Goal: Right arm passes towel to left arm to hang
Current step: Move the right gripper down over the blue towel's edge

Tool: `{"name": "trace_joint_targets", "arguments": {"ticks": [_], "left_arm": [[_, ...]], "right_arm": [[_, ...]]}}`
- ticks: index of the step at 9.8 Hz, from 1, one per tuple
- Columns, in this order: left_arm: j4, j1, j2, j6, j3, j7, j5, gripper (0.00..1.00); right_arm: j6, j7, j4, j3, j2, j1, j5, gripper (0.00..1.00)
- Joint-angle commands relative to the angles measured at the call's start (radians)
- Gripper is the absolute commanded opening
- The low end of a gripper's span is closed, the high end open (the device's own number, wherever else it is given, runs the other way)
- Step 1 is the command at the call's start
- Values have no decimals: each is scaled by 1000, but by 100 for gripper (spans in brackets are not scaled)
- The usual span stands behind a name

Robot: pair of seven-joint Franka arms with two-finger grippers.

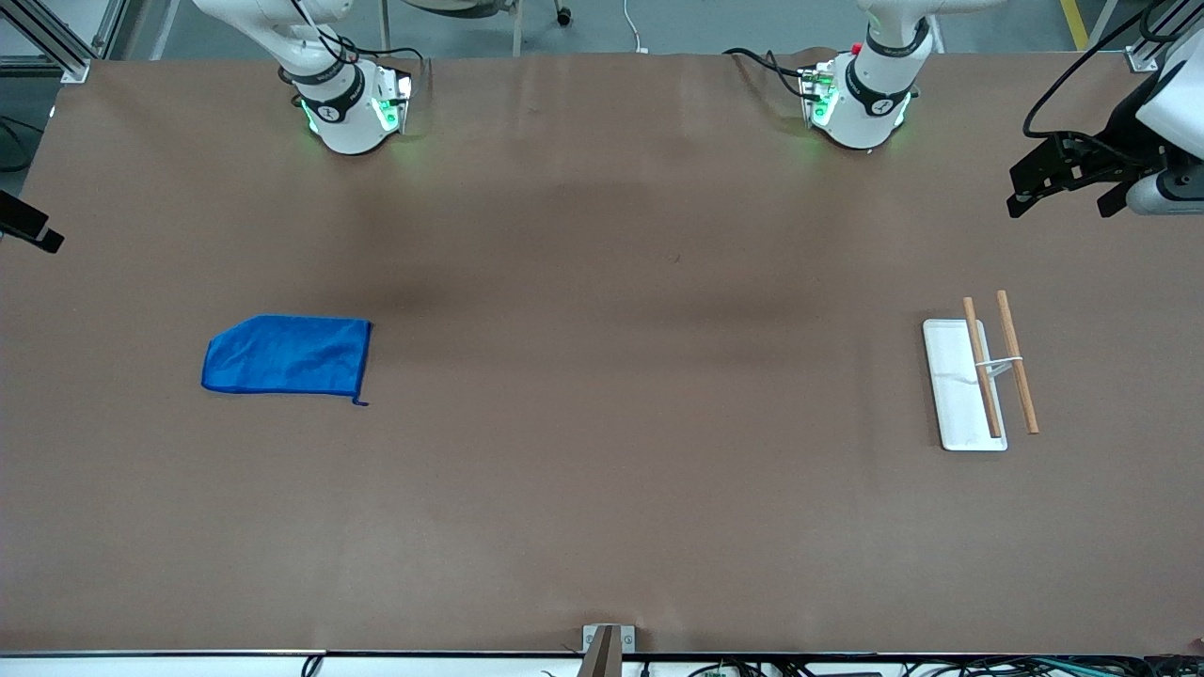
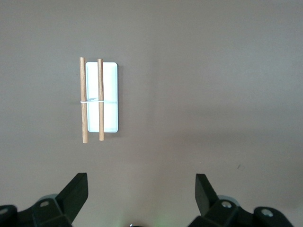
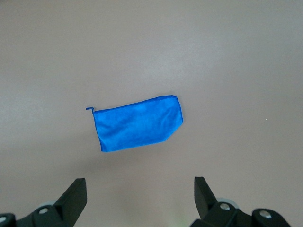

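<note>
— Two arms, one table: where does each gripper stand?

— Both are raised. The left gripper (image 2: 142, 194) hangs over bare table (image 1: 602, 489) near the rack (image 2: 100, 97), toward the left arm's end; its fingers (image 2: 75, 191) are spread wide, with nothing between them. The right gripper (image 3: 141, 196) hangs over bare table near the towel (image 3: 137, 124), its fingers (image 3: 75, 195) likewise spread wide and empty. In the front view only a black tip (image 1: 28, 224) shows at the edge on the right arm's end, and the left arm's black hand (image 1: 1068, 174) shows at the edge on its own end.

— And the towel?

— It lies flat on the table toward the right arm's end (image 1: 287, 354), one end rounded, a short thread at a corner. No gripper touches it. It is nearer to the front camera than the right arm's base (image 1: 350, 105).

— What is the rack?

— A white rectangular plate carrying two wooden rods (image 1: 1018, 362), parallel and joined by a thin white crosspiece. It stands toward the left arm's end, nearer to the front camera than the left arm's base (image 1: 861, 99), and well apart from the towel.
</note>
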Motion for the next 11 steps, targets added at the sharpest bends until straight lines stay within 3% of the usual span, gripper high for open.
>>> {"name": "trace_joint_targets", "arguments": {"ticks": [1, 3, 5, 9, 11], "left_arm": [[-30, -2, 12, 12, -4, 14, 28, 100], [-14, -5, 13, 10, -4, 11, 29, 100], [-8, 1, 13, 9, -4, 13, 29, 100], [-5, -2, 23, 7, -6, 14, 27, 100], [-5, -6, 23, 7, -6, 16, 26, 100]], "right_arm": [[0, -5, -15, -6, -14, 4, 16, 100], [0, -12, -33, -6, -14, 5, 16, 100], [39, -77, -142, -8, -14, 10, 15, 100], [448, -86, -536, -6, -5, 45, 2, 100], [724, -86, -705, -6, 56, 56, -1, 100]]}}
